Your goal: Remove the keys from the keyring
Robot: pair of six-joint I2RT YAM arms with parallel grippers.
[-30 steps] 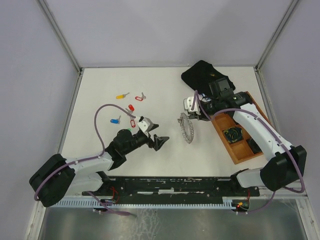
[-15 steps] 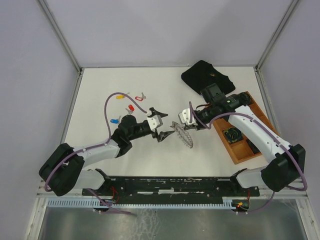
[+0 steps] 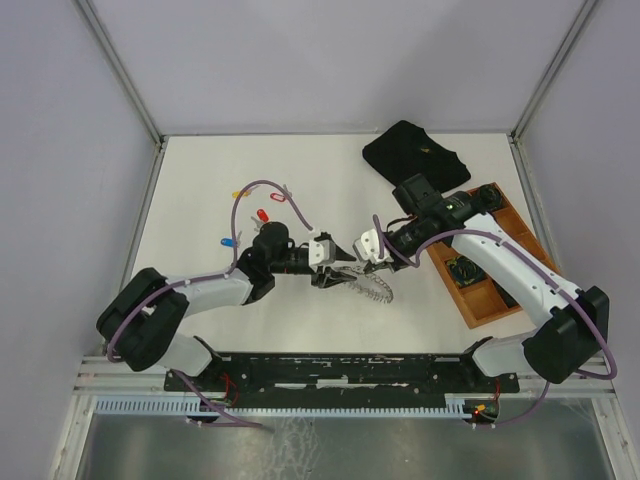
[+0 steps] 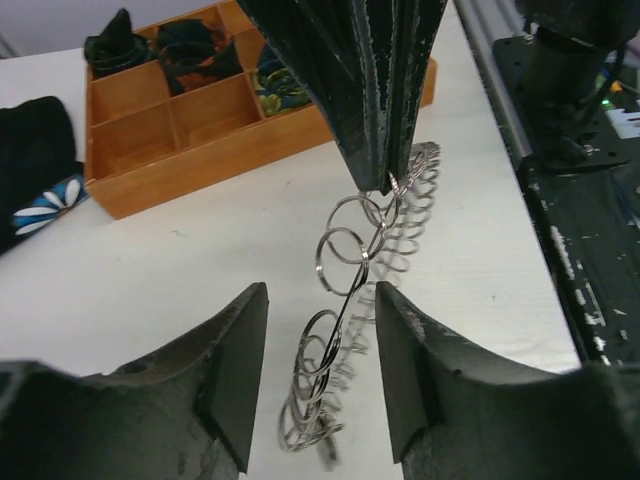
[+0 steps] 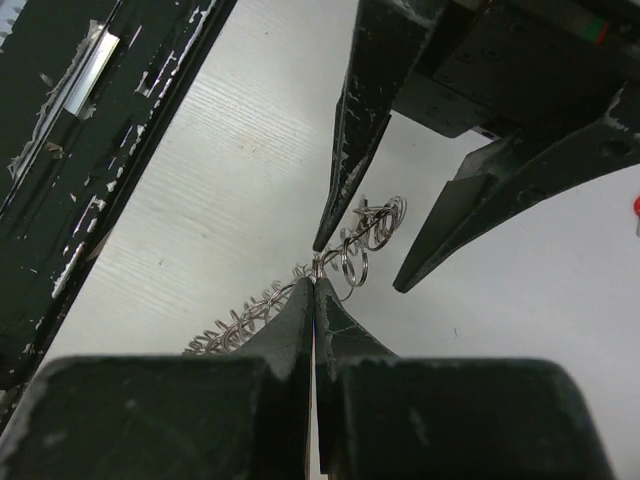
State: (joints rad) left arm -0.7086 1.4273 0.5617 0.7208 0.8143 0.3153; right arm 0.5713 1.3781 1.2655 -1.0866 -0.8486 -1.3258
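Observation:
The keyring, a silvery ring fringed with small split rings, hangs tilted just above the table. My right gripper is shut on its upper edge, which also shows in the right wrist view. My left gripper is open, and its fingers stand on either side of the keyring without touching it. No coloured key head shows on the ring. Loose keys lie at the far left: yellow, red and blue.
A wooden compartment tray with dark coiled items stands at the right, also in the left wrist view. A black cloth lies at the back right. The black rail of the arm bases runs along the near edge.
My left arm has moved slightly right from close beside the keyring to the keyring, its open jaws now around it. My right gripper has carried the ring slightly left and nearer.

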